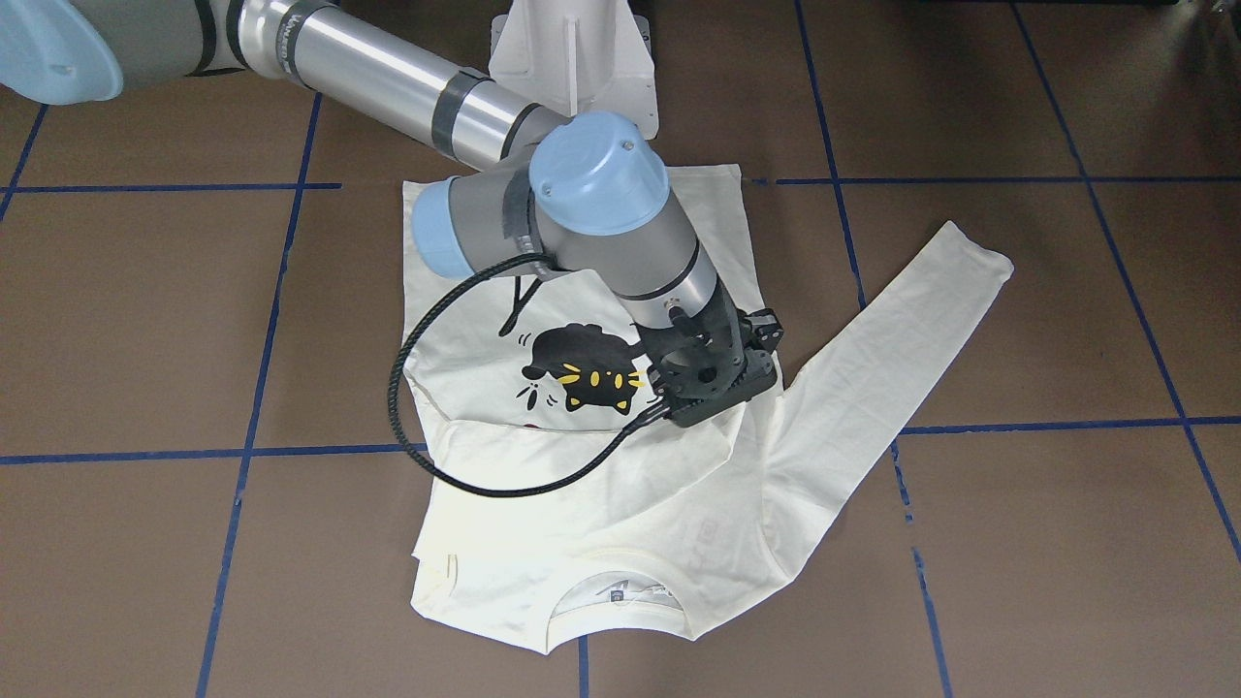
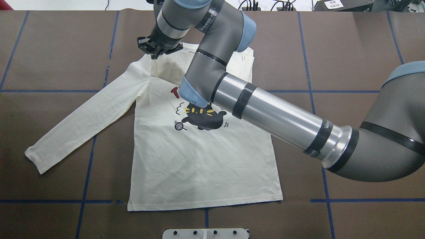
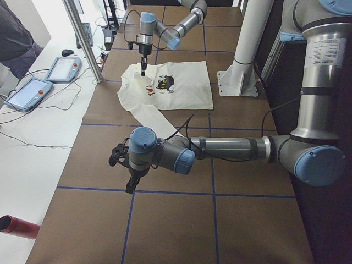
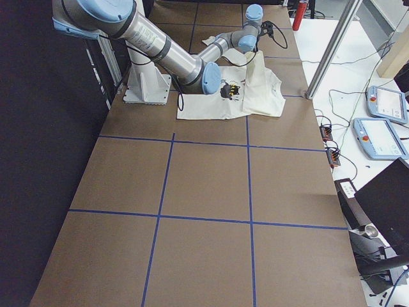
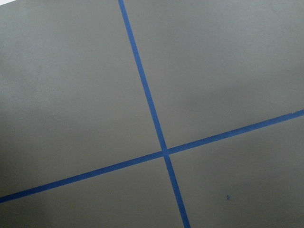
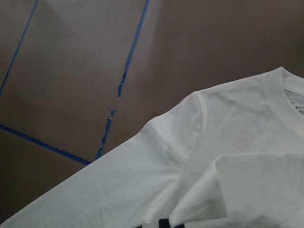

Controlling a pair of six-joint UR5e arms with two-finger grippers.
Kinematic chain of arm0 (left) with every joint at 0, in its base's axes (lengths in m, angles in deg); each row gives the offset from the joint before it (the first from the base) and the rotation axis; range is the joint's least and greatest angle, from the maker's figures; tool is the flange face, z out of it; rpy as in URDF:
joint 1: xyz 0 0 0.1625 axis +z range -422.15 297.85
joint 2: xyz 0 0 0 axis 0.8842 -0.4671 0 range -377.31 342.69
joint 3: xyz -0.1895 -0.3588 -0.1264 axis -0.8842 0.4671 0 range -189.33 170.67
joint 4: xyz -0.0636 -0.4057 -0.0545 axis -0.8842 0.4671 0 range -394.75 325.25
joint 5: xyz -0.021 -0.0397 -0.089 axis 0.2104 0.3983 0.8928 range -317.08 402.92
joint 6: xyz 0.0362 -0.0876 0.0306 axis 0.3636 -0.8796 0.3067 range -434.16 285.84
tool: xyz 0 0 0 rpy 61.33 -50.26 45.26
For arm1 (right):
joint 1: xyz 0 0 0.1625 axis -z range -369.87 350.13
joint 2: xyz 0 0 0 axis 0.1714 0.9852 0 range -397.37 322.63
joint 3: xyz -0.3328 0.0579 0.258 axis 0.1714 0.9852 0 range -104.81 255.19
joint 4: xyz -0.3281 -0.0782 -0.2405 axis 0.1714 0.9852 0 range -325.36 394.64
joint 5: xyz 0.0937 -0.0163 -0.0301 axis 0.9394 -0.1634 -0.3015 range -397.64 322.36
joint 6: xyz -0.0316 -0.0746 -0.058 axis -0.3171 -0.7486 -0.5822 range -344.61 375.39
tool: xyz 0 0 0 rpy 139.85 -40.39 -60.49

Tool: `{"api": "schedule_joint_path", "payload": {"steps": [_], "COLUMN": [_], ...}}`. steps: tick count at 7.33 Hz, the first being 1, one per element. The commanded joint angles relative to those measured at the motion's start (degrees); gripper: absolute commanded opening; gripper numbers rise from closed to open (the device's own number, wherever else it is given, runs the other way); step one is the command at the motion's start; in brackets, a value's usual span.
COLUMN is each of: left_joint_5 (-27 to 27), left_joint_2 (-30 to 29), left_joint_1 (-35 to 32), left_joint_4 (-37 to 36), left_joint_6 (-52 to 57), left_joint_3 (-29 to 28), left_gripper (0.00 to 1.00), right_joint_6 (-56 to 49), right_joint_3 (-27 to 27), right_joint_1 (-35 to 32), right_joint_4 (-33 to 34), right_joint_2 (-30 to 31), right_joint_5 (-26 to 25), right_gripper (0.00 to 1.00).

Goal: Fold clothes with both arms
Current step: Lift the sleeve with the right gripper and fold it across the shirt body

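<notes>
Fingers of the black two-finger right gripper (image 1: 715,399) point down at the upper chest of the cream-white long-sleeved T-shirt (image 2: 199,166). They are closed, pinching cloth. We see the shirt lying flat and print-up in the middle of the brown table (image 2: 348,49), which is marked with a blue tape grid (image 2: 332,91). Its collar is on the far side from the robot and its hem is towards the white pedestal base (image 1: 572,58). One sleeve (image 2: 79,126) lies stretched out over the table to the robot's left. The other sleeve (image 1: 543,451) is folded across the chest, covering most of the red lettering (image 2: 174,92) just beside the black cat print (image 2: 202,118), and its cuff end sits right under the right gripper. The grey-and-silver right arm (image 2: 275,116) extends diagonally over the shirt. We find the left gripper (image 3: 130,181) hanging over bare table, nearer the table's left end than the outstretched sleeve and apart from the shirt. We cannot tell how its fingers stand, and its wrist camera shows only brown surface with two crossing tape lines (image 5: 164,152).
</notes>
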Motion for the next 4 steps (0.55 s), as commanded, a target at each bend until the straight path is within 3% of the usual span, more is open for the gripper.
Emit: {"api": "schedule_joint_path", "payload": {"steps": [1, 2, 4], "left_joint_5": [0.00, 0.00, 0.00], "left_joint_2": [-0.12, -0.12, -0.12], "left_joint_1": [0.01, 0.01, 0.01], "left_joint_4": [0.70, 0.70, 0.70], "left_joint_6": [-0.13, -0.13, -0.91], "left_joint_3": [-0.44, -0.35, -0.27], "left_gripper": [1.00, 1.00, 1.00], "right_joint_6": [0.06, 1.37, 5.42], "right_joint_3": [1.79, 1.79, 1.88], "right_joint_1": [5.44, 7.97, 8.70], "right_joint_4": [-7.74, -8.29, -8.83], "right_joint_2": [-0.59, -0.41, -0.06], "right_joint_5": [-7.61, -12.67, -13.76], "right_gripper": [0.57, 1.00, 1.00]}}
